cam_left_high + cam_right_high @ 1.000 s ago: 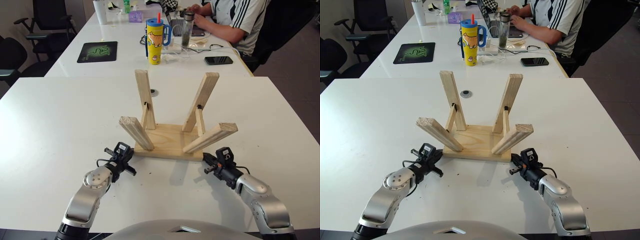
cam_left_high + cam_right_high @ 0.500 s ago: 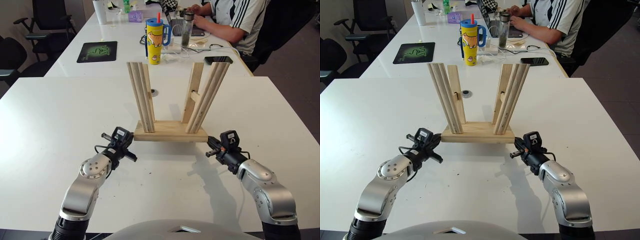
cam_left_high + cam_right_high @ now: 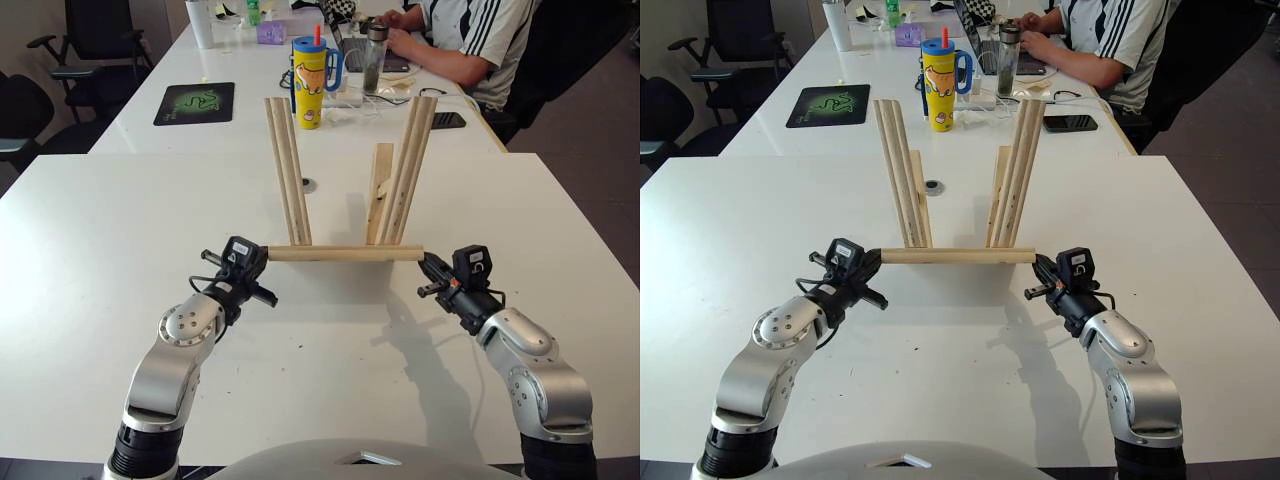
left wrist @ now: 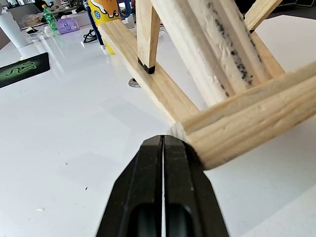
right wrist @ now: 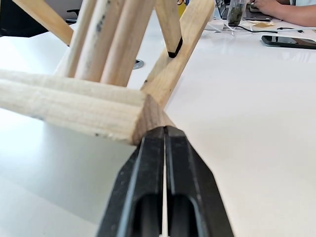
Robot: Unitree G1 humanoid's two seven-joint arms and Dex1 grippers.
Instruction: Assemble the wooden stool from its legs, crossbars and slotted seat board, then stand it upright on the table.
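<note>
The stool (image 3: 340, 200) is already put together and upside down over the near middle of the worktop (image 3: 100, 250). Its seat board (image 3: 345, 253) is at the bottom, with the legs (image 3: 287, 170) pointing up and leaning away from the robot.

A second ago the seat board lay flat on the worktop, its underside facing up and the near legs slanting out towards the robot. Half a second ago it had begun to tip. Now the head views show only its thin near edge, sitting higher and farther out than before, and both arms have stretched forward with it. So the stool is being rolled away from the robot, which fits the last step of turning it onto its feet.

The left pincer (image 4: 163, 143) has its fingers pressed together, with the tips butted against the left end of the board. The right pincer (image 5: 164, 132) is also together and butted against the right end. Neither is clamped around the wood, so the board looks pinched between the two tips.

Whether the board has fully left the worktop cannot be told, though the shadow beneath it suggests it has. A hold like this could let the stool swing or slip, so I judge the turn needs steady inward pressure from both sides.
</note>
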